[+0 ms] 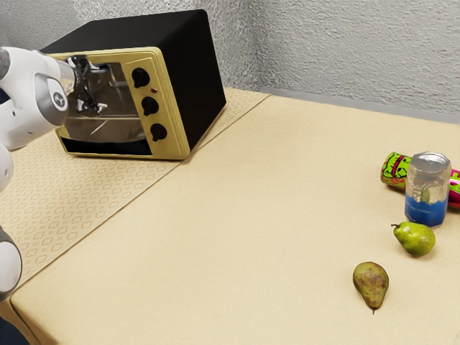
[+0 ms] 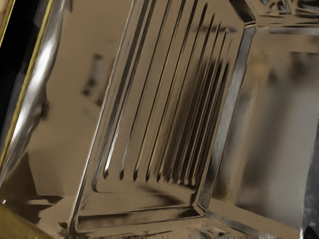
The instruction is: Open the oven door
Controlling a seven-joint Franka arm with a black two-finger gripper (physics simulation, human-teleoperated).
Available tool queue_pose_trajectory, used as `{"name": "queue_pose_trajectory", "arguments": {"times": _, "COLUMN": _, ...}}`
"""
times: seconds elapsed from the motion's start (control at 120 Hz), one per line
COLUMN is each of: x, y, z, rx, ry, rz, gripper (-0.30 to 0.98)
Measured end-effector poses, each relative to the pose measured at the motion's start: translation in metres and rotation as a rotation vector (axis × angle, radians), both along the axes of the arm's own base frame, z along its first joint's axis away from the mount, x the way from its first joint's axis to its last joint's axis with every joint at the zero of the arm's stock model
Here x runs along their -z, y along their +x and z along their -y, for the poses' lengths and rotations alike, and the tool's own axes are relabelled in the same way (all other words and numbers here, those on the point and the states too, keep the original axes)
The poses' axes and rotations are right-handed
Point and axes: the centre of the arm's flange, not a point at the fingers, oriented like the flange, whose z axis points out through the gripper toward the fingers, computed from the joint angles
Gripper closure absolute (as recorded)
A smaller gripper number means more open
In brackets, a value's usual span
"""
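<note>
At the front of the black and gold oven [image 1: 172,126], in the exterior view, is my gripper [image 1: 92,104], small and dark against the glassy, reflective front opening. Whether it touches the oven cannot be told. The door is hard to make out there, and its position cannot be told. In the wrist view the oven's ribbed metal interior [image 2: 164,99] lies close before my hand, with a gold frame edge [image 2: 25,94] beside it.
Three black knobs [image 1: 149,106] line the oven's gold front panel. Toward the exterior view's right on the table [image 1: 237,244] are a silver-blue can [image 1: 427,190], a patterned green and pink can [image 1: 394,169], a green pear [image 1: 415,239] and a brown pear [image 1: 371,284].
</note>
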Motion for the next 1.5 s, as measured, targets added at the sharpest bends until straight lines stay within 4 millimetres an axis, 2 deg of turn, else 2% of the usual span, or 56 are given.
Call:
{"name": "queue_pose_trajectory", "arguments": {"times": 0.167, "x": -0.007, "y": -0.004, "z": 0.007, "rx": 0.002, "ry": 0.001, "rz": -0.006, "gripper": 0.00}}
{"name": "queue_pose_trajectory", "arguments": {"times": 0.333, "x": 0.005, "y": -0.010, "z": 0.012, "rx": 0.002, "ry": -0.004, "rz": -0.054, "gripper": 0.01}}
{"name": "queue_pose_trajectory", "arguments": {"times": 0.55, "x": 0.014, "y": -0.032, "z": 0.015, "rx": -0.021, "ry": -0.029, "rz": -0.103, "gripper": 0.00}}
{"name": "queue_pose_trajectory", "arguments": {"times": 0.817, "x": 0.007, "y": -0.083, "z": 0.029, "rx": -0.070, "ry": -0.042, "rz": -0.146, "gripper": 0.00}}
{"name": "queue_pose_trajectory", "arguments": {"times": 0.933, "x": 0.006, "y": -0.121, "z": 0.035, "rx": -0.104, "ry": -0.063, "rz": -0.159, "gripper": 0.01}}
{"name": "queue_pose_trajectory", "arguments": {"times": 0.958, "x": 0.003, "y": -0.131, "z": 0.037, "rx": -0.111, "ry": -0.070, "rz": -0.153, "gripper": 0.01}}
{"name": "queue_pose_trajectory", "arguments": {"times": 1.033, "x": -0.013, "y": -0.176, "z": 0.017, "rx": -0.177, "ry": -0.081, "rz": -0.116, "gripper": 0.02}}
{"name": "queue_pose_trajectory", "arguments": {"times": 1.1, "x": -0.030, "y": -0.205, "z": 0.012, "rx": -0.211, "ry": -0.080, "rz": -0.084, "gripper": 0.02}}
{"name": "queue_pose_trajectory", "arguments": {"times": 1.15, "x": -0.057, "y": -0.225, "z": 0.015, "rx": -0.221, "ry": -0.059, "rz": -0.052, "gripper": 0.01}}
{"name": "queue_pose_trajectory", "arguments": {"times": 1.192, "x": -0.102, "y": -0.240, "z": 0.023, "rx": -0.205, "ry": -0.049, "rz": -0.043, "gripper": 0.01}}
{"name": "queue_pose_trajectory", "arguments": {"times": 1.217, "x": -0.131, "y": -0.241, "z": 0.036, "rx": -0.178, "ry": -0.050, "rz": -0.057, "gripper": 0.01}}
{"name": "queue_pose_trajectory", "arguments": {"times": 1.233, "x": -0.153, "y": -0.235, "z": 0.052, "rx": -0.145, "ry": -0.052, "rz": -0.075, "gripper": 0.01}}
{"name": "queue_pose_trajectory", "arguments": {"times": 1.25, "x": -0.170, "y": -0.223, "z": 0.077, "rx": -0.097, "ry": -0.058, "rz": -0.104, "gripper": 0.01}}
{"name": "queue_pose_trajectory", "arguments": {"times": 1.275, "x": -0.182, "y": -0.195, "z": 0.129, "rx": 0.002, "ry": -0.073, "rz": -0.162, "gripper": 0.01}}
{"name": "queue_pose_trajectory", "arguments": {"times": 1.325, "x": -0.170, "y": -0.137, "z": 0.258, "rx": 0.237, "ry": -0.115, "rz": -0.321, "gripper": 0.00}}
{"name": "queue_pose_trajectory", "arguments": {"times": 1.358, "x": -0.152, "y": -0.119, "z": 0.330, "rx": 0.352, "ry": -0.136, "rz": -0.431, "gripper": 0.00}}
{"name": "queue_pose_trajectory", "arguments": {"times": 1.383, "x": -0.141, "y": -0.116, "z": 0.370, "rx": 0.409, "ry": -0.147, "rz": -0.502, "gripper": 0.00}}
{"name": "queue_pose_trajectory", "arguments": {"times": 1.408, "x": -0.131, "y": -0.117, "z": 0.398, "rx": 0.443, "ry": -0.159, "rz": -0.566, "gripper": 0.00}}
{"name": "queue_pose_trajectory", "arguments": {"times": 1.442, "x": -0.124, "y": -0.124, "z": 0.425, "rx": 0.468, "ry": -0.173, "rz": -0.631, "gripper": 0.00}}
{"name": "queue_pose_trajectory", "arguments": {"times": 1.5, "x": -0.113, "y": -0.134, "z": 0.447, "rx": 0.469, "ry": -0.202, "rz": -0.721, "gripper": 0.00}}
